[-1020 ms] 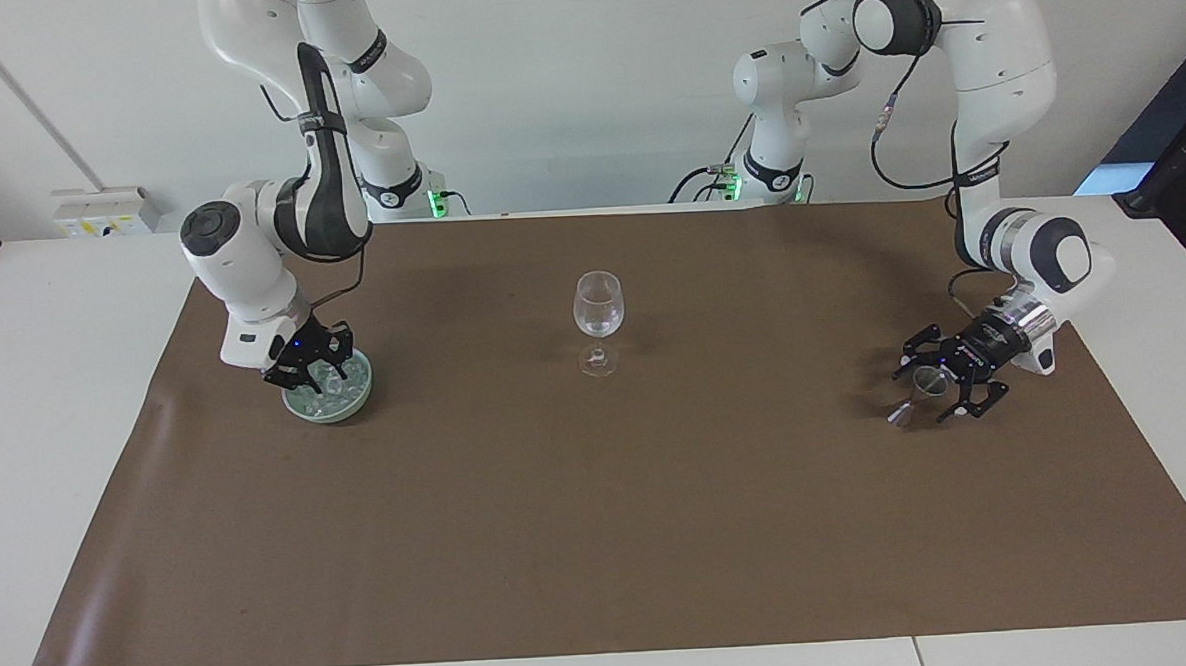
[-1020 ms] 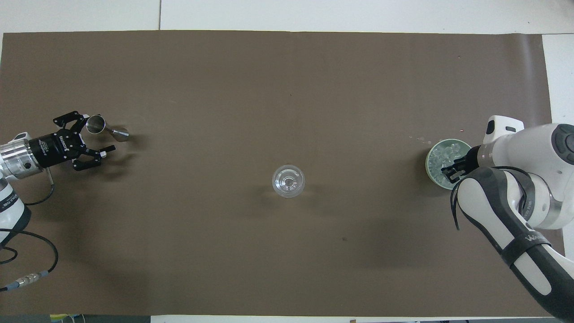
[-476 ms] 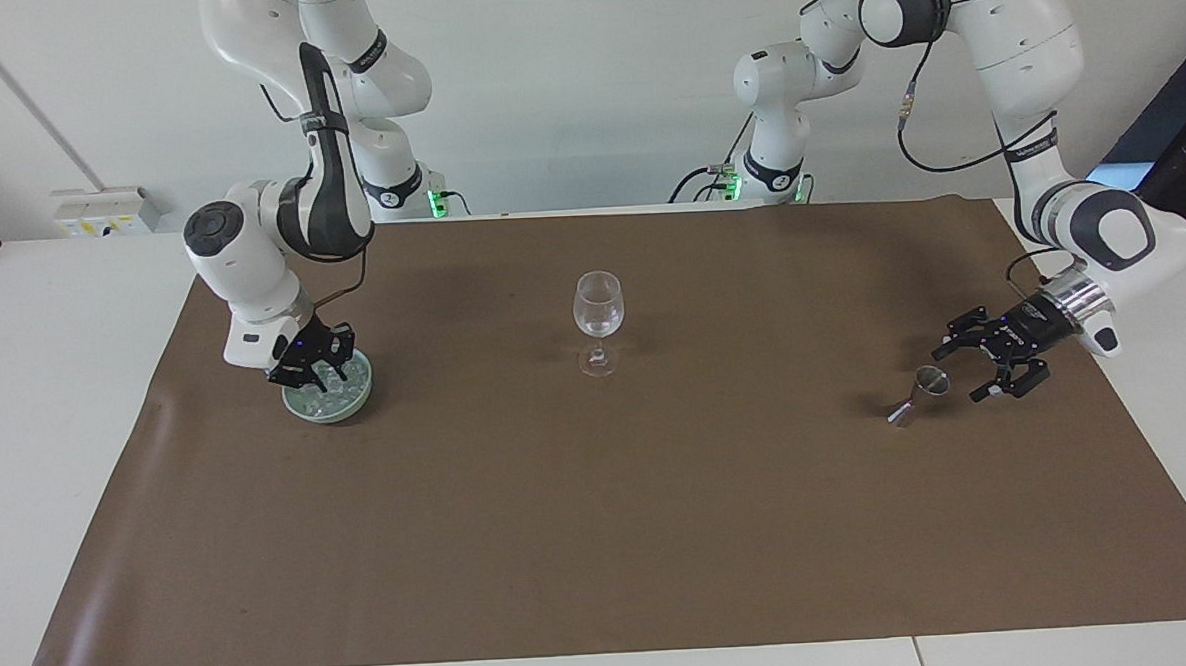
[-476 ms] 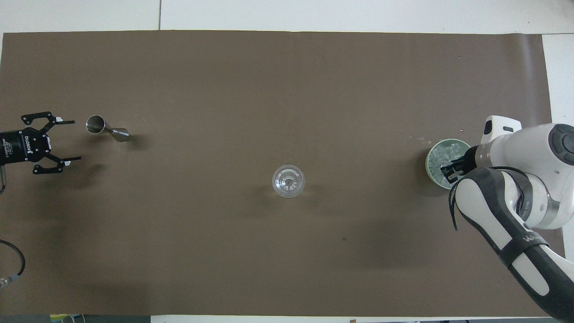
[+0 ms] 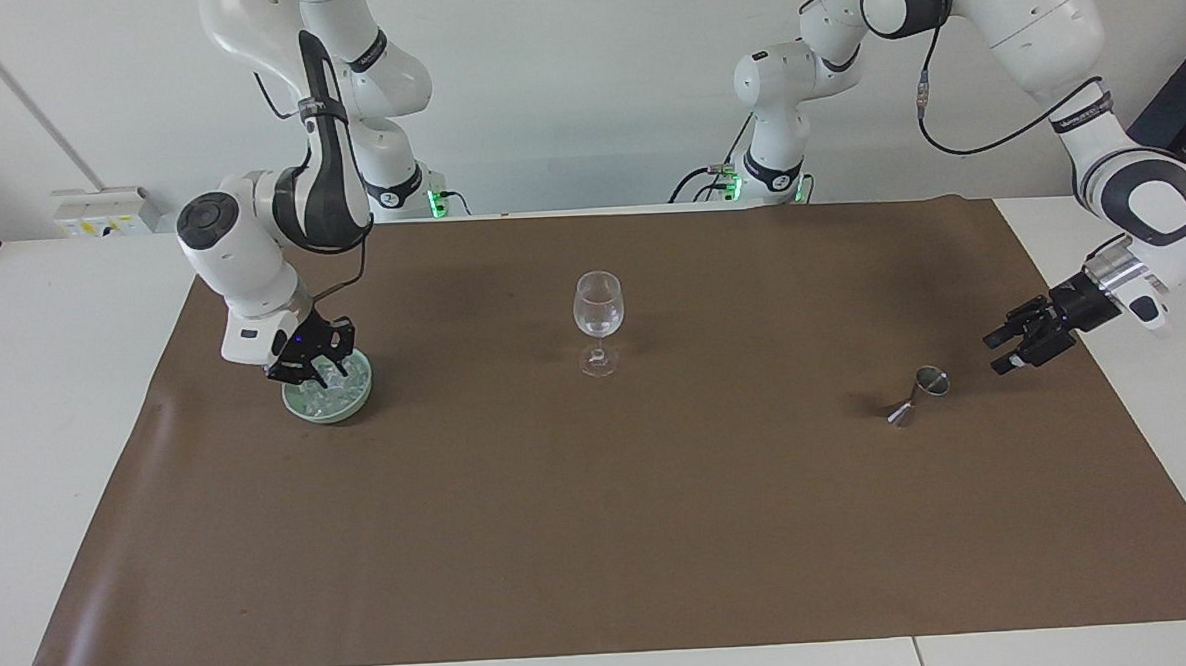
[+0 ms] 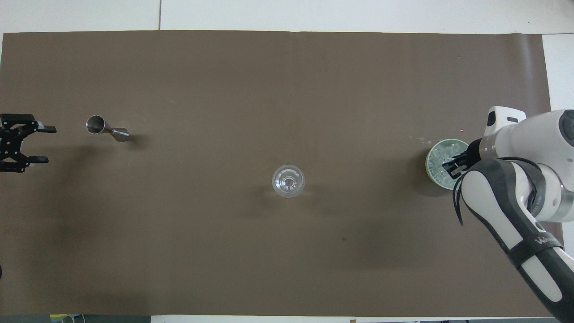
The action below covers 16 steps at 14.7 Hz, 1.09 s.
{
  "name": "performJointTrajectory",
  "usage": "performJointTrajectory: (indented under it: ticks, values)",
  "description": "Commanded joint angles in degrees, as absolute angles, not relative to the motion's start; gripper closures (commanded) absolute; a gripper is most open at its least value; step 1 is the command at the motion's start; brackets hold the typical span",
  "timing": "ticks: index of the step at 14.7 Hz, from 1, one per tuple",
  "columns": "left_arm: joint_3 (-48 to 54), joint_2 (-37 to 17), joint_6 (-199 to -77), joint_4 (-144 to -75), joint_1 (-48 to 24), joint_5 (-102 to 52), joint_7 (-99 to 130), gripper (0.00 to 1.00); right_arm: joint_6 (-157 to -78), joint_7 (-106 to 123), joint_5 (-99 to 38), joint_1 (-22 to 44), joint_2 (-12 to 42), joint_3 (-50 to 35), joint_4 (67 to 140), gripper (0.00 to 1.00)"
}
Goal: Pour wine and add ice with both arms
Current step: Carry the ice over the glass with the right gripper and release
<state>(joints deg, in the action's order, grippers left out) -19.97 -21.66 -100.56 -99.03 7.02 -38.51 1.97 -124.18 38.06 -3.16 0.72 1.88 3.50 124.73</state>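
Since a second ago the left end effector [image 5: 1026, 342] has drawn away from the metal jigger [image 5: 918, 395] toward the left arm's end of the table, leaving the jigger standing upright on the brown mat [image 5: 602, 533]; its fingers stand wide and carry nothing. Over the same second the right end effector [image 5: 314, 362] has closed and lifted slightly, and it now sits over the pale green bowl [image 5: 356, 398] with its fingertips down among the ice [image 5: 340, 389]. Whether a cube is pinched between the tips cannot be made out.

That heap of ice lies in the bowl at the right arm's end of the table, directly beneath the right end effector, so the right arm is much the nearer one. From there the wine glass [image 5: 598, 318] stands upright at the middle of the mat, well apart from the bowl, sideways toward the left arm's end. It looks as if the coming move is a lift out of the bowl and a carry across to the glass's mouth. Nothing stands between bowl and glass. The jigger stands well apart from both, its long axis upright with the open mouth facing up.
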Motion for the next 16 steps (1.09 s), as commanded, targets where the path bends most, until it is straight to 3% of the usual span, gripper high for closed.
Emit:
performJointTrajectory:
  ticks: [1,5,8,12,16]
  values:
    - [-20.3,-18.2,-99.5,-96.3,3.1,-25.3,0.8,0.00,-112.8,36.9,-4.4,0.9,-0.3,3.3,116.4,0.89]
    - [-19.6,-12.8,-98.7,-94.0,1.6,-20.2,-0.8,0.00,-99.1,18.6,-4.2,9.3,-1.6,1.6,103.9,0.89]
    - [-19.5,-9.3,-98.9,-92.8,-3.1,-14.1,-2.7,0.00,-94.6,0.1,-4.5,18.6,0.1,1.2,95.7,0.89]
    - [-17.7,-6.4,-98.5,-92.6,-6.9,-8.6,-2.6,0.00,-100.9,-21.4,-8.8,28.8,1.8,1.1,93.2,0.89]
    - [-1.3,-3.6,-97.2,-90.6,1.8,-1.4,-2.5,0.00,-106.8,-29.9,-7.0,35.4,6.5,0.9,93.0,0.89]
